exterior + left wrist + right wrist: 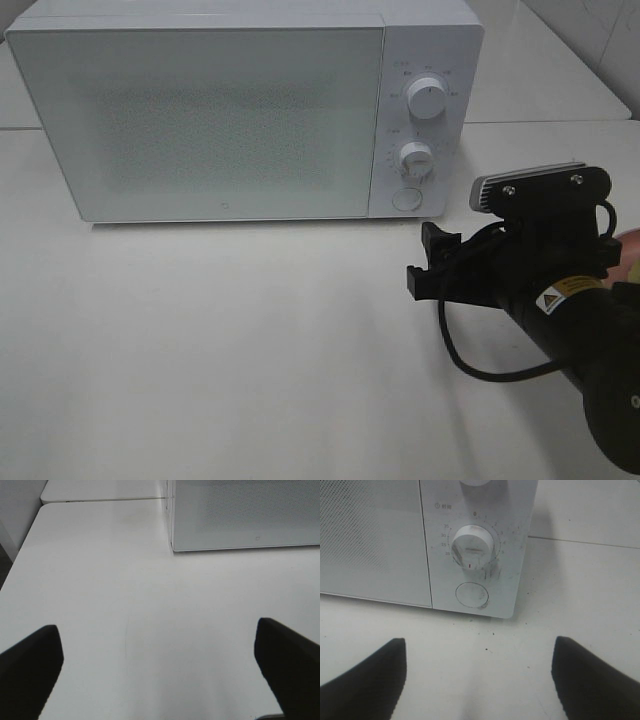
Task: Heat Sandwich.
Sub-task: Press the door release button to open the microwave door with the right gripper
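The sandwich is out of view in every frame. A white microwave (200, 110) stands at the back of the table with its door shut. My right gripper (422, 262) hovers open and empty just in front of the control panel, a short way from the round button (472, 595) below the lower knob (472, 545). The right wrist view shows the right gripper (479, 641) with its fingers spread wide over bare table. My left gripper (156, 625) is open too, with nothing between its fingers, over the table short of the microwave's left front corner (172, 547).
The white table (220, 340) stretches in front of the microwave. An upper knob (428, 97) sits above the lower one. A pink sliver (630, 255) shows at the right edge behind my right arm. A seam to a second tabletop (100, 500) runs behind.
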`<state>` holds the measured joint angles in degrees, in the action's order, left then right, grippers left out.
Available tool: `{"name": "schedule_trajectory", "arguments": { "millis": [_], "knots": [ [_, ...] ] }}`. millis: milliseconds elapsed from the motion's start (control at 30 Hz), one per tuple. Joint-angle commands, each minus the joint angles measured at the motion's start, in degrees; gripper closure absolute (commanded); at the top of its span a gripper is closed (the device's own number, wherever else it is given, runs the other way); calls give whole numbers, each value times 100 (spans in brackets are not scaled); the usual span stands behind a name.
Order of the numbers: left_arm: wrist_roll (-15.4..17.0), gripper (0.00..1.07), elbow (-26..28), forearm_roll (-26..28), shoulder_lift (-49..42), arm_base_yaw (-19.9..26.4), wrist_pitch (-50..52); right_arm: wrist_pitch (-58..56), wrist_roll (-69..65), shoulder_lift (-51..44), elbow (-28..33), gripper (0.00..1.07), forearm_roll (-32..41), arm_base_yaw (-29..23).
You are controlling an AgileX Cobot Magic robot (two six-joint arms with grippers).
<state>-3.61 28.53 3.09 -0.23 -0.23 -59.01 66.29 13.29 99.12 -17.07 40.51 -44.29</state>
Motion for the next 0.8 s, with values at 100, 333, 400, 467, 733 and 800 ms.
{"name": "schedule_trajectory", "arguments": {
  "millis": [100, 333, 400, 467, 733, 800],
  "knots": [
    [17, 7, -17, 11, -155, -6, 6, 206, 29, 57, -34, 31, 235, -212],
    [17, 7, -17, 11, -155, -6, 6, 218, -304, 57, -34, 31, 235, -252],
    [17, 7, -17, 11, -155, -6, 6, 218, -481, 57, -34, 31, 235, -252],
    [17, 7, -17, 11, -155, -6, 6, 218, -1215, 63, -34, 31, 235, -252],
    [17, 7, -17, 11, -155, -6, 6, 218, -3214, 63, -34, 31, 235, -252],
    [17, 7, -17, 11, -155, -6, 6, 218, -4263, 63, -34, 31, 235, -252]
  ]
}}
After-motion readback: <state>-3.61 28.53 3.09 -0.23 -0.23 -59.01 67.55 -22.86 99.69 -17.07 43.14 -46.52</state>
